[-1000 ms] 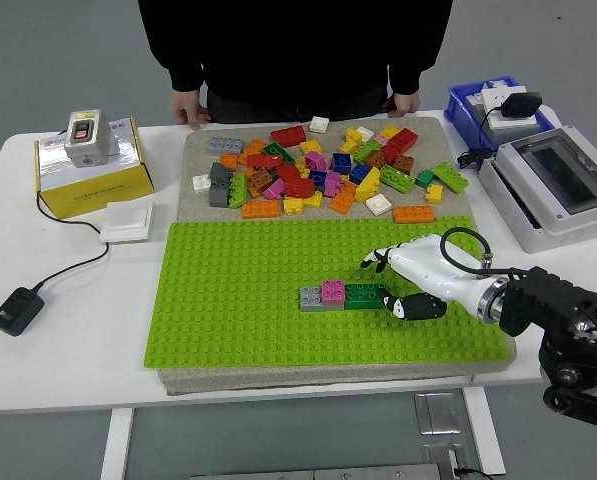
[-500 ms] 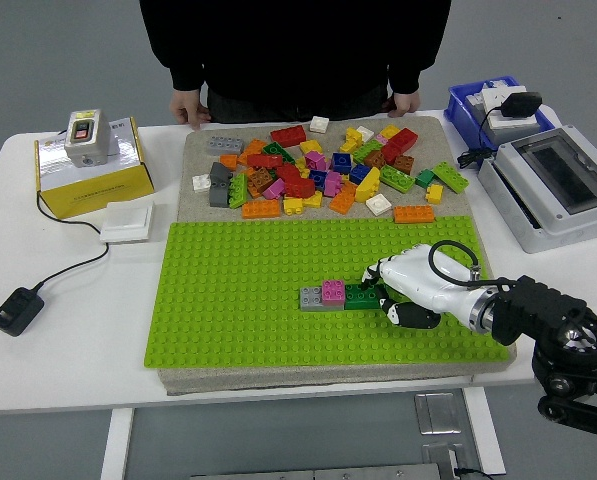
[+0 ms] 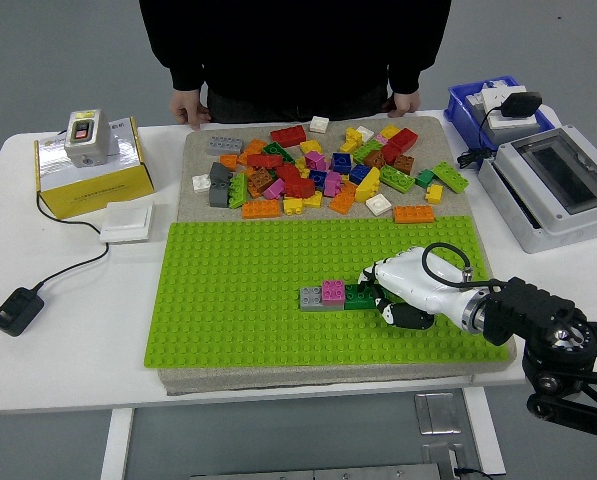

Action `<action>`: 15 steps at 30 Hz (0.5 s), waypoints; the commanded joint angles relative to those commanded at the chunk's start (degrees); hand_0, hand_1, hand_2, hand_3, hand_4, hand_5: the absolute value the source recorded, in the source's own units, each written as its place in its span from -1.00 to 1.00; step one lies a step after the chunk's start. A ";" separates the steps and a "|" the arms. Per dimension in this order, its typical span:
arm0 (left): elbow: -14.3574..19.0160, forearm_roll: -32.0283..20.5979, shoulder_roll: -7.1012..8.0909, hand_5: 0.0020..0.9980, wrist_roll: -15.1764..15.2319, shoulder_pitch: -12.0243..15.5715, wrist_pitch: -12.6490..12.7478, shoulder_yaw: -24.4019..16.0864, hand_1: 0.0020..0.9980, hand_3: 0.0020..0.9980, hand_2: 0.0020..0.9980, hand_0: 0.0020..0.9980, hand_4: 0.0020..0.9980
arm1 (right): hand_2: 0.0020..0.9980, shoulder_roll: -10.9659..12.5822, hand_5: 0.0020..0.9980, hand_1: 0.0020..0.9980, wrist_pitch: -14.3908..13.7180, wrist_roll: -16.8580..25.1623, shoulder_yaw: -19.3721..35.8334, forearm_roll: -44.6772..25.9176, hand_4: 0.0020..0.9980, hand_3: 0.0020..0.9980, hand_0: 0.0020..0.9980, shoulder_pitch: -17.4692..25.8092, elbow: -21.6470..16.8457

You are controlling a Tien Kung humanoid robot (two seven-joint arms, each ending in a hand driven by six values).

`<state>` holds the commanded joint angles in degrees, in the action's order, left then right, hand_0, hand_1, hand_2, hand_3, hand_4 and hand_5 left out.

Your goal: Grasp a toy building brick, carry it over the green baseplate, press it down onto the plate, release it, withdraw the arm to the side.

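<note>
The green baseplate [image 3: 248, 300] lies at the table's front. On it stands a short row: a grey brick [image 3: 310, 297], a pink brick [image 3: 333, 290] on top of it, and a dark green brick [image 3: 362, 295] at the right end. My right hand [image 3: 386, 300], white with black fingertips, comes in from the lower right. Its fingers curl over the dark green brick's right end, with the thumb at the near side, and the brick sits on the plate. The left arm is out of view.
A pile of loose bricks [image 3: 328, 175] lies on the grey mat behind the plate. A person stands at the far side, with hands [image 3: 188, 105] resting on the table edge. A yellow box [image 3: 90, 170] stands at the left; a grey case [image 3: 558, 185] and a blue bin [image 3: 493, 105] at the right.
My right hand has moved slightly left and down at the dark green brick, and its fingers have closed a little over the brick's right end. The person and the pile have not moved.
</note>
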<state>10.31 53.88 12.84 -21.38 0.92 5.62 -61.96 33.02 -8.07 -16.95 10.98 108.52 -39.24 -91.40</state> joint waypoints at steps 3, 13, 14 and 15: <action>0.00 0.03 0.03 0.19 0.04 0.00 0.00 -0.01 0.26 0.29 0.15 0.29 -0.42 | 0.41 -0.36 -0.32 -0.71 -0.04 0.00 -0.49 0.07 -1.00 0.35 -1.00 0.07 0.19; 0.00 -0.06 0.01 0.19 0.12 0.09 0.04 0.08 0.26 0.29 0.15 0.29 -0.42 | 0.41 -1.04 -0.33 -0.71 -0.07 -0.48 -1.39 1.37 -1.00 0.36 -1.00 0.11 0.58; 0.00 -0.07 0.01 0.19 0.13 0.10 0.05 0.08 0.26 0.29 0.15 0.29 -0.42 | 0.41 -1.04 -0.33 -0.71 -0.05 -0.55 -1.48 1.57 -1.00 0.36 -1.00 0.08 0.57; 0.00 -0.12 0.02 0.19 0.15 0.10 0.05 0.11 0.26 0.29 0.15 0.29 -0.42 | 0.41 -1.05 -0.33 -0.71 -0.02 -0.61 -1.58 1.80 -1.00 0.36 -1.00 0.04 0.56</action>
<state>10.31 53.76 12.86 -21.22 1.02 5.68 -61.85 31.97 -8.10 -17.56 9.40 110.32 -39.21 -90.83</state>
